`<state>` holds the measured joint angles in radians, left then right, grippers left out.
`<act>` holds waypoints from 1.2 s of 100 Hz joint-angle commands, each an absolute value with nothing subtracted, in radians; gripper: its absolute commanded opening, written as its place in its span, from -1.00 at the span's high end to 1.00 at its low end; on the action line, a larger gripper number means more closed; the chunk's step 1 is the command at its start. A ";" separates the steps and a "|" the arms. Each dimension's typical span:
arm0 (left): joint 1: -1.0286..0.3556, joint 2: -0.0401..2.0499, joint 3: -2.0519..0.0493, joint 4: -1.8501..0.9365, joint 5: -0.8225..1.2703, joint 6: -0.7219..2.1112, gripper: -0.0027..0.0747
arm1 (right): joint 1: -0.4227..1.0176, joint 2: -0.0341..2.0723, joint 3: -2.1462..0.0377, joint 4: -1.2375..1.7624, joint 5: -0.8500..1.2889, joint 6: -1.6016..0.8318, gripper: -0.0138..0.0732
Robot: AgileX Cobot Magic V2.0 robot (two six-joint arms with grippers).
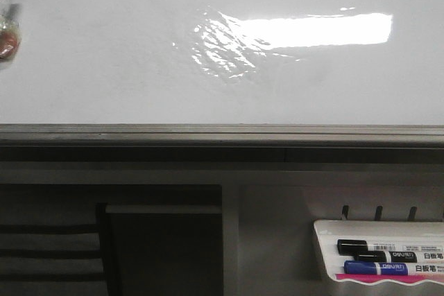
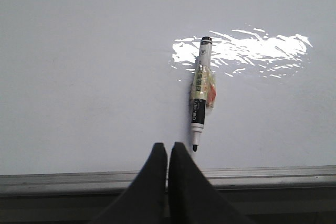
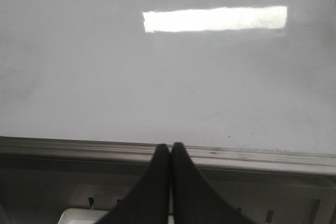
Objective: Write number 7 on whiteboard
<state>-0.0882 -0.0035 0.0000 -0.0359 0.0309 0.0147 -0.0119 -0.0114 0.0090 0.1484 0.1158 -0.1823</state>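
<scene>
Whiteboard: the whiteboard point(image 1: 125, 67) is lying flat and shiny, reaching out ahead of both grippers, and a bright light is shining off it
Number 7: no number 7 is showing anywhere on the board, so the writing is looking not yet begun
Marker: a marker point(image 2: 199, 95) with tape and something orange around its middle is lying on the board, just ahead of the left gripper's tips and a little to one side, its dark tip pointing back toward the gripper
Left gripper: the left gripper point(image 2: 168, 150) is pressing its two black fingers together with nothing between them, sitting over the grey rail point(image 2: 262, 179) at the board's near edge
Right gripper: the right gripper point(image 3: 170, 150) is also squeezing closed on nothing, sitting over the rail, with bare board ahead of it
Tray: a white tray point(image 1: 326, 230) is holding a black marker point(image 1: 374, 247) and a blue marker point(image 1: 374, 268) below the board
What could go wrong: the left fingers are closed, so reaching in like this is likely to bump the marker and roll it away; the tape lump could be making the grip slip or tilt; a tilted pen could be leaving a faint or wobbly 7
</scene>
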 commanded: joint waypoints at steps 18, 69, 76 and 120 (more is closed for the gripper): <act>-0.087 -0.034 0.034 -0.037 -0.048 0.008 0.98 | -0.020 -0.031 0.040 0.153 0.034 -0.183 0.85; -0.087 -0.034 0.034 -0.037 -0.048 0.008 0.98 | -0.020 -0.031 0.040 0.151 0.034 -0.185 0.85; -0.087 -0.034 0.034 -0.037 -0.048 0.008 0.98 | -0.020 -0.031 0.040 0.151 0.034 -0.185 0.85; -0.087 -0.034 -0.023 -0.136 -0.100 0.000 0.98 | -0.020 -0.029 -0.061 0.246 0.052 -0.185 0.85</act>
<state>-0.0882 -0.0035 -0.0012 -0.0849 -0.0095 0.0127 -0.0136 -0.0114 0.0055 0.2243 0.0930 -0.1823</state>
